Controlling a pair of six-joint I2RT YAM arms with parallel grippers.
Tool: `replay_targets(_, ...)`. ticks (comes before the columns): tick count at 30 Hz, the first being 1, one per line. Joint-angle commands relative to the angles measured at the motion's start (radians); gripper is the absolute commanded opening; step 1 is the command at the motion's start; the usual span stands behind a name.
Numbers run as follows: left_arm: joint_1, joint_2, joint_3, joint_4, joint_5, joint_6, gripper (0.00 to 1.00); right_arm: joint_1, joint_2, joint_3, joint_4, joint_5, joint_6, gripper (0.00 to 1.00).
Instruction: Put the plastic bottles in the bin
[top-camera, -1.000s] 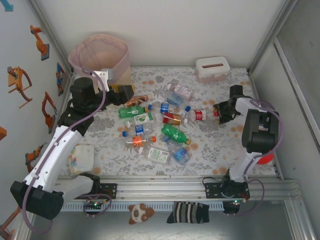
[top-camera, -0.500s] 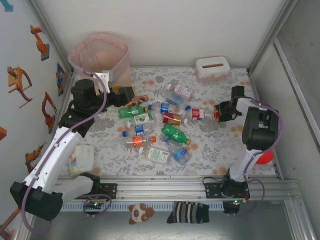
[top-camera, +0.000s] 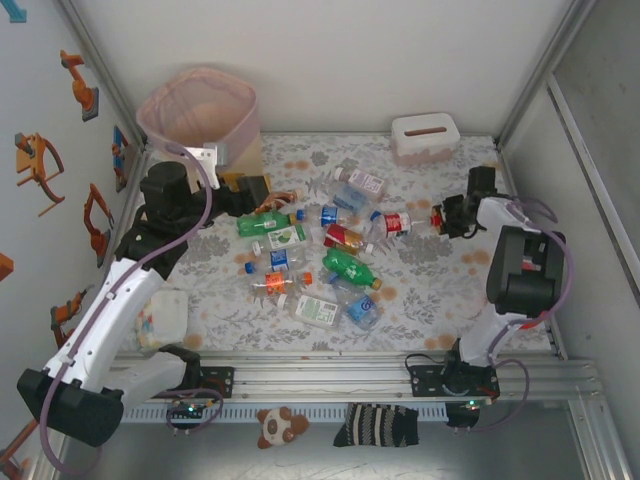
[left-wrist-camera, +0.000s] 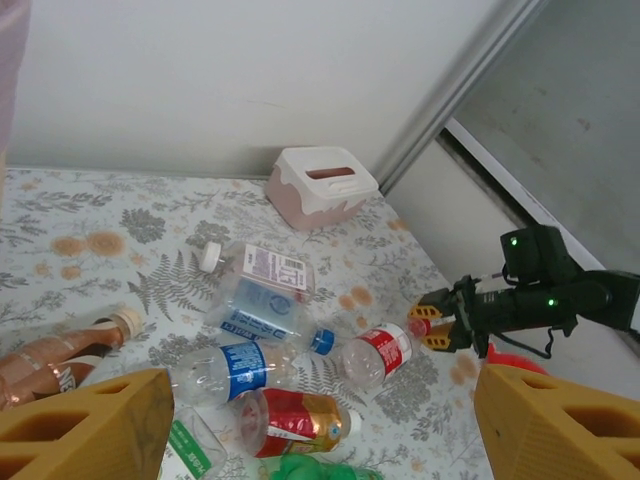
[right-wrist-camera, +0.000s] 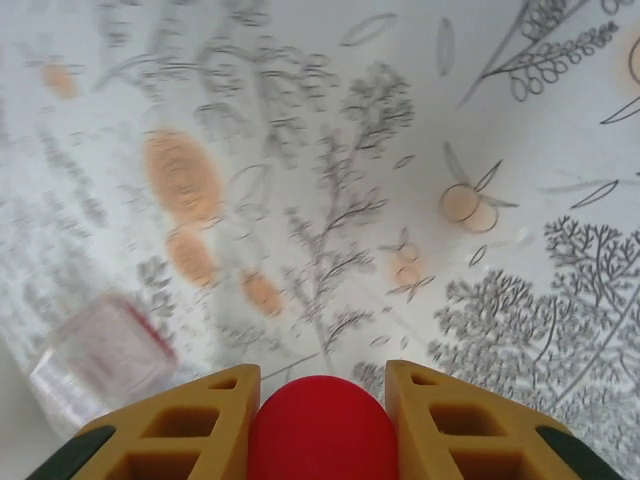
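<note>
The right gripper (top-camera: 441, 217) is clamped narrow on the red cap (right-wrist-camera: 322, 430) of a clear, red-labelled bottle (top-camera: 394, 224), its yellow fingers (right-wrist-camera: 190, 425) pressed to either side of the cap. Seen from overhead, the bottle stretches away toward 9 o'clock from the gripper, over the floral-covered table (top-camera: 440, 290). Whether the bottle is lifted or resting cannot be told. The left gripper (left-wrist-camera: 322, 400) stands wide with nothing between its fingers, poised at the 10 o'clock edge of the heap. The other plastic bottles (top-camera: 310, 255) lie scattered on their sides at the table's centre, green, clear and brown, several blue-capped. The pale-pink bin (top-camera: 238, 128) stands upright in the 11 o'clock corner, just beyond the left gripper. A small slotted box (top-camera: 425, 138) sits at the 1 o'clock edge, well apart from the bin.
</note>
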Motion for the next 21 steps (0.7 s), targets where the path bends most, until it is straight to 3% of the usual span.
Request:
replay_targets(1, -0.02, 0.013, -0.01, 0.067, 0.07, 0.04, 0.78, -0.008, -0.117, 0.004, -0.027, 0.049, -0.103, 0.21)
replay_targets(11, -0.111, 0.115, 0.036, 0.12, 0.213, 0.112, 0.79, 0.026, -0.374, -0.004, 0.117, -0.217, -0.522, 0.17)
replay_targets(21, -0.207, 0.229, 0.069, 0.183, 0.288, 0.157, 0.8, 0.194, -0.521, 0.05, 0.123, -0.35, -0.799, 0.14)
